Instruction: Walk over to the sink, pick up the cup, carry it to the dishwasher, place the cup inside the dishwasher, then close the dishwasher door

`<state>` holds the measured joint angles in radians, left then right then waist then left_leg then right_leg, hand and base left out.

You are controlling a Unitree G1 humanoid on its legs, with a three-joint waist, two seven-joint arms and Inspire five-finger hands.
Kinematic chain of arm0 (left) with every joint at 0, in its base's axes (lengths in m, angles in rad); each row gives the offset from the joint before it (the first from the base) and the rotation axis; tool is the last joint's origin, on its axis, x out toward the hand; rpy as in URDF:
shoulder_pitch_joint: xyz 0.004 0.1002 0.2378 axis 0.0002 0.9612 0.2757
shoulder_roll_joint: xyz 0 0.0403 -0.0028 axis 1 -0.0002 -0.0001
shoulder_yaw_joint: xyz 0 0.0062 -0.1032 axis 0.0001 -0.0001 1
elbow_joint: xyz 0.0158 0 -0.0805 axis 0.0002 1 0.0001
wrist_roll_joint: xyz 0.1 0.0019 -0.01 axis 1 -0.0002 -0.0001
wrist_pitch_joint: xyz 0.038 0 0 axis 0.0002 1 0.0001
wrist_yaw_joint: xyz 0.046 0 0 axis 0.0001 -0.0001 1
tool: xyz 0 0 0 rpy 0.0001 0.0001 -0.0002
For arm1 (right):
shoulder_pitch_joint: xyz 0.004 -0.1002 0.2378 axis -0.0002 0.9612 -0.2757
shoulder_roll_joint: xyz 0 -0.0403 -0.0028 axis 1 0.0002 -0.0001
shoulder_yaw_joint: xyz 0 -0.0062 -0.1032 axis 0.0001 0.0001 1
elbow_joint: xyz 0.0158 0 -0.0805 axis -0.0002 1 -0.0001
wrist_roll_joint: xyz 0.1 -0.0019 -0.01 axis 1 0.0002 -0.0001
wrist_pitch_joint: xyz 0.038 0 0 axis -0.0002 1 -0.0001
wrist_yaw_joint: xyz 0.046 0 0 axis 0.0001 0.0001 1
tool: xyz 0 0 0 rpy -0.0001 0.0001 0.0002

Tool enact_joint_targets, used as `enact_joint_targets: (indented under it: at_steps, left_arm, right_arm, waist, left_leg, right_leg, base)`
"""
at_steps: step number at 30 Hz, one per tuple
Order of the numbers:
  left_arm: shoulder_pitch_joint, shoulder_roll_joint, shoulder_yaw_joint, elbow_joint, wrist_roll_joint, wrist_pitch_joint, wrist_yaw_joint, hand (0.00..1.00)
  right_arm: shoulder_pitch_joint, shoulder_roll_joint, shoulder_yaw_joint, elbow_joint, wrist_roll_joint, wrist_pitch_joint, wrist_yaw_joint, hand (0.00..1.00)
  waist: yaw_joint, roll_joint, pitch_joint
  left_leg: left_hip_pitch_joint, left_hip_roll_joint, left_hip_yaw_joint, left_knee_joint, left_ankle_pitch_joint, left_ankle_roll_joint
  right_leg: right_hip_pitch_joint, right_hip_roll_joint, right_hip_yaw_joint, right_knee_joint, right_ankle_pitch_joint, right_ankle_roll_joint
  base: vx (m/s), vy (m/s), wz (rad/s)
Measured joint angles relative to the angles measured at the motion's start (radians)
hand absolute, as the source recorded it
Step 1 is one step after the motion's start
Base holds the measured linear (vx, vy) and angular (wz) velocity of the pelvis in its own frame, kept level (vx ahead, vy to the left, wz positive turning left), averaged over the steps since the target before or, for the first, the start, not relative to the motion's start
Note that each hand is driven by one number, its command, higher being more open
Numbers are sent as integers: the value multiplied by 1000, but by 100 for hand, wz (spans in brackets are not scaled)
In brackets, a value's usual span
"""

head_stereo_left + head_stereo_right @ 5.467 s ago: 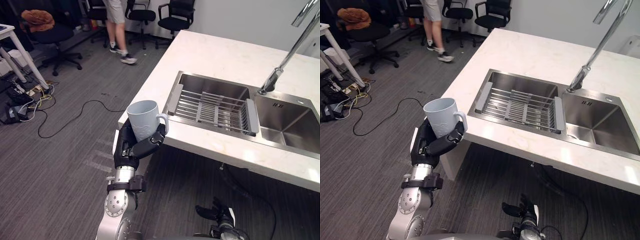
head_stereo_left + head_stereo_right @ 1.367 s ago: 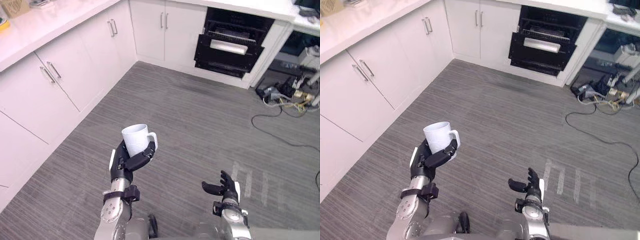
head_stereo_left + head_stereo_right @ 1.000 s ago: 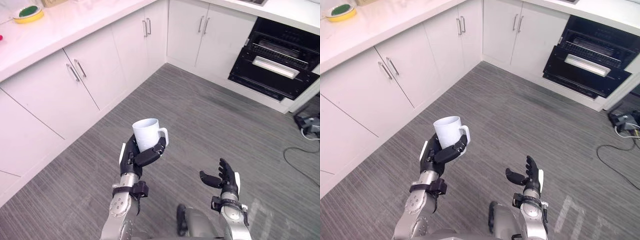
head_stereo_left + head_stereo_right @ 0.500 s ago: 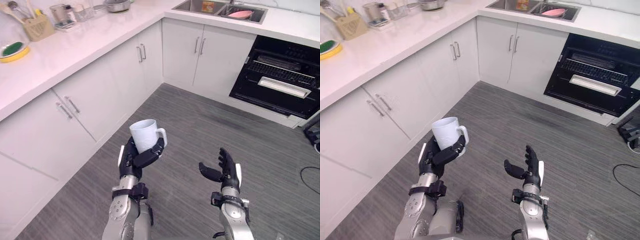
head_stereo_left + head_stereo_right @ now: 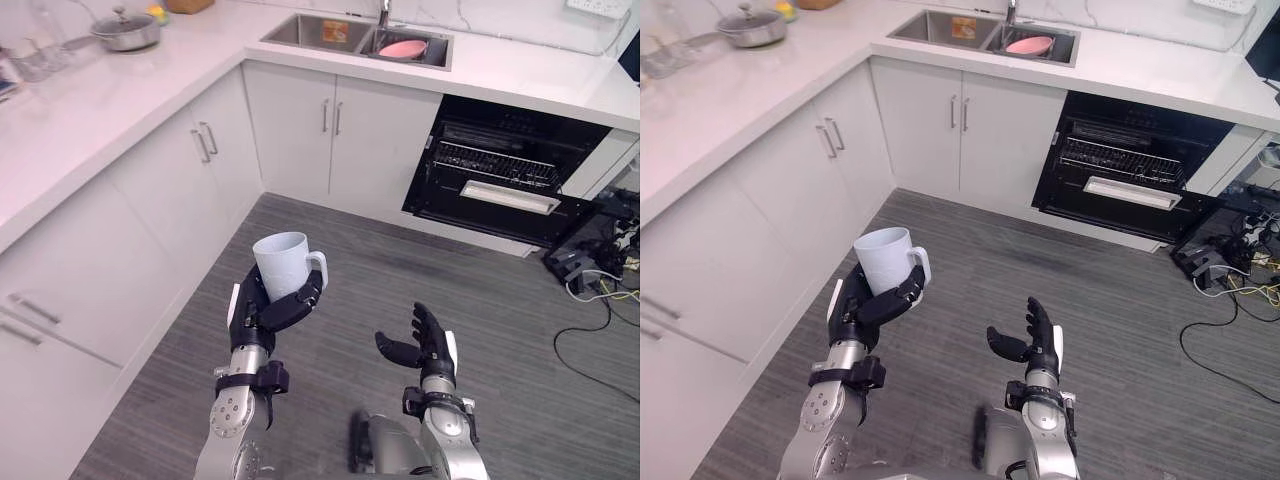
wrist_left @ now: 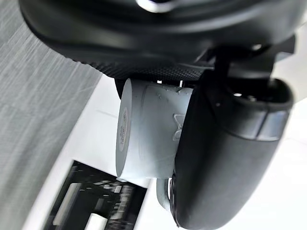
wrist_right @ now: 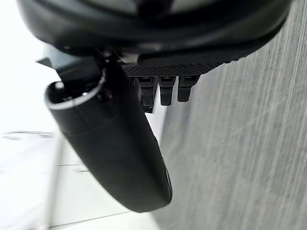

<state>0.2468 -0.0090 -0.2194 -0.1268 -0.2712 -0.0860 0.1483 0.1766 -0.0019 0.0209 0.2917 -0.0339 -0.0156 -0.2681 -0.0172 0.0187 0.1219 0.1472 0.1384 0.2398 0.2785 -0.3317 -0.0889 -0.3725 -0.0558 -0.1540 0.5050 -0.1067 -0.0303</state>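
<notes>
Camera has swung round; open dishwasher (image 5: 505,170) now sits ahead. Left hand (image 5: 262,310) still clasps the cup (image 5: 283,262), right hand (image 5: 425,345) relaxed, empty. Carry under way.

cup (image 5: 283,262) base hidden, dishwasher (image 5: 510,165) interior indistinct

Cup (image 5: 283,265) wht; cabinets (image 5: 330,140) wht; floor (image 5: 380,270) gry w/ stripes; dishwasher (image 5: 500,150) blk.

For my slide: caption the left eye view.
Left hand grips a pale ceramic mug; right hand open; black dishwasher ahead, open.
</notes>
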Motion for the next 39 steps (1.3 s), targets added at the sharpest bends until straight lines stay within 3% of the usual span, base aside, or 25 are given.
enact_joint_targets:
  at_steps: [3, 4, 5, 7, 9, 12, 13, 14, 15, 17, 19, 21, 22, 23, 26, 27, 29, 30, 31, 32, 34, 36, 37, 38, 39]
  left_arm:
    - [-1, -37, 0, 22, 0, 18, 0, 30]
    - [3, -36, -4, 17, 0, 17, -5, 30]
    - [12, -36, -4, 0, 0, 14, -13, 30]
    - [24, -36, 0, -30, 0, 14, -19, 30]
    - [58, -36, 21, -67, 0, 11, -23, 30]
    - [75, -38, 45, -66, 0, 11, -22, 30]
    - [81, -39, 54, -64, 0, 11, -22, 30]
    - [81, -38, 59, -62, 0, 11, -21, 30]
    - [84, -38, 60, -56, 0, 12, -20, 30]
    - [74, -36, 75, -58, 0, 13, -14, 30]
    - [82, -27, 76, -58, 0, 16, -11, 30]
    - [90, -15, 72, -58, 0, 20, -11, 30]
    - [93, 0, 71, -61, 1, 20, -10, 30]
    - [94, 5, 70, -65, 8, 20, -7, 30]
    - [94, 6, 57, -83, 18, 19, 1, 30]
    - [94, 5, 45, -95, 18, 19, 1, 30]
    - [91, 5, 39, -97, 18, 14, 0, 30]
    - [85, 6, 39, -92, 18, 14, 0, 30]
    - [83, 8, 39, -89, 18, 14, 0, 30]
    - [63, 3, 36, -47, 18, 9, -2, 30]
    - [50, -27, 35, -3, 18, 12, -2, 30]
    - [42, -38, 41, 15, 18, 23, -1, 30]
    - [47, -38, 40, 14, 18, 26, -2, 30]
    - [50, -37, 35, 5, 18, 26, -5, 30]
    - [54, -37, 34, -4, 18, 24, -9, 30]
  right_arm:
    - [22, 3, -9, -18, 3, 1, 0, 90]
    - [57, 9, 1, -82, 5, 0, -4, 90]
    - [71, 6, 10, -141, 7, -4, -10, 90]
    - [70, 7, 12, -200, 10, -19, -14, 90]
    - [63, 5, 13, -244, 10, -39, -16, 90]
    - [54, 3, 4, -234, 10, -39, -17, 90]
    - [45, -6, -1, -212, 10, -39, -21, 90]
    - [33, -11, -12, -183, 10, -39, -23, 90]
    - [22, -15, -18, -149, 10, -36, -24, 90]
    - [12, -7, -17, -118, 10, -16, -30, 90]
    - [12, 17, -14, -119, 9, -15, -20, 90]
    - [14, 40, -14, -120, 6, -16, -12, 90]
    - [19, 52, -9, -121, 0, -16, -10, 90]
    - [27, 52, -1, -124, -4, -16, -8, 90]
    - [33, 52, 11, -129, -9, -16, -6, 90]
    - [33, 52, 17, -150, -9, -16, -5, 90]
    - [30, 52, 26, -162, -9, -17, -4, 90]
    - [29, 52, 30, -159, -9, -18, -1, 90]
    - [30, 52, 30, -156, -9, -17, -1, 90]
    - [29, 38, 27, -144, -9, -16, -2, 90]
    - [22, 4, 26, -143, -9, -11, -1, 90]
    - [25, 2, 25, -148, -9, -7, -4, 90]
    - [45, 4, 31, -171, -9, -6, -6, 90]
    - [71, 4, 35, -221, -9, -8, -12, 90]
    - [75, 5, 37, -241, -9, -8, -15, 90]
  waist:
    - [-4, 21, 18]
    - [3, 24, 25]
    - [16, 28, 27]
    - [33, 30, 28]
    - [70, 24, 27]
    - [79, 23, 27]
    - [80, 21, 26]
    - [84, 18, 28]
    - [89, 21, 19]
    - [84, -12, 20]
    - [89, -25, 22]
    - [89, -31, 25]
    - [82, -37, 24]
    - [73, -37, 24]
    - [57, -40, 22]
    - [46, -39, 22]
    - [31, -38, 19]
    - [24, -49, 11]
    - [24, -61, 3]
    - [15, -37, 0]
    - [17, 7, -4]
    - [14, 20, 6]
    - [15, 21, 20]
    - [29, 26, 23]
    - [33, 26, 23]
  left_leg:
    - [-62, 67, -67, 263, 74, -22]
    - [-151, 104, -92, 515, 156, -26]
    - [-240, 127, -95, 696, 140, -21]
    - [-343, 135, -87, 781, 105, -5]
    - [-441, 129, -60, 641, 42, 48]
    - [-465, 80, -72, 409, 48, 45]
    - [-471, 37, -99, 251, 82, 40]
    - [-469, 12, -113, 178, 166, 39]
    - [-444, -12, -110, 146, 262, 61]
    - [-468, -45, -76, 230, 187, 110]
    - [-444, -51, -41, 267, 115, 118]
    - [-371, -60, 1, 243, 74, 127]
    - [-317, -71, 23, 219, 53, 130]
    - [-268, -73, 36, 203, 32, 134]
    - [-175, -71, 62, 163, -10, 137]
    - [-137, -64, 76, 144, -27, 123]
    - [-111, -48, 82, 134, -39, 98]
    - [-81, -39, 87, 119, -54, 63]
    - [-72, -41, 87, 113, -62, 49]
    - [-53, -21, 61, 109, -78, 23]
    - [-47, 24, 22, 123, -61, 12]
    - [-80, 64, -8, 281, -9, 15]
    - [-135, 100, -39, 493, 90, 21]
    - [-201, 123, -59, 674, 142, 15]
    - [-235, 132, -66, 737, 137, 21]
  right_leg:
    - [118, 37, -44, -41, -49, -28]
    - [209, 46, -49, -98, -64, -28]
    - [277, 56, -41, -147, -77, -24]
    - [339, 60, -30, -191, -96, -22]
    - [405, 49, 2, -210, -139, -11]
    - [451, 15, 25, -214, -173, 23]
    - [467, -12, 35, -216, -189, 55]
    - [479, -31, 50, -217, -200, 81]
    - [490, -46, 76, -228, -205, 91]
    - [512, -92, 128, -267, -186, 112]
    - [502, -108, 161, -210, -184, 118]
    - [411, -134, 186, 39, -168, 151]
    - [321, -155, 193, 242, -155, 182]
    - [247, -156, 187, 391, -159, 175]
    - [124, -150, 115, 478, -187, 127]
    - [61, -134, 67, 425, -208, 90]
    - [14, -111, 14, 307, -214, 69]
    - [-12, -82, -19, 151, -175, 39]
    - [-11, -67, -27, 70, -124, 27]
    - [16, -42, -42, 34, -22, -11]
    - [49, 12, -55, -6, -35, -32]
    - [118, 47, -60, -51, -46, -47]
    - [212, 65, -55, -107, -50, -53]
    - [292, 78, -38, -161, -53, -55]
    - [320, 81, -28, -185, -57, -55]
  base:
    - [498, -151, 20]
    - [431, -85, 6]
    - [401, -50, -3]
    - [274, 19, -15]
    - [368, 131, -33]
    - [313, 191, -23]
    - [384, 298, -21]
    - [415, 356, -35]
    - [530, 424, -27]
    - [487, 406, -15]
    - [368, 324, -40]
    - [330, 250, -57]
    - [313, 161, -48]
    - [308, 127, -42]
    - [316, 27, -33]
    - [326, -45, -21]
    - [361, -77, -15]
    - [422, -104, -9]
    - [569, -137, 4]
    - [423, -79, 6]
    - [501, -92, -11]
    - [565, -154, -19]
    - [493, -93, -27]
    - [370, -27, -36]
    - [300, 21, -42]
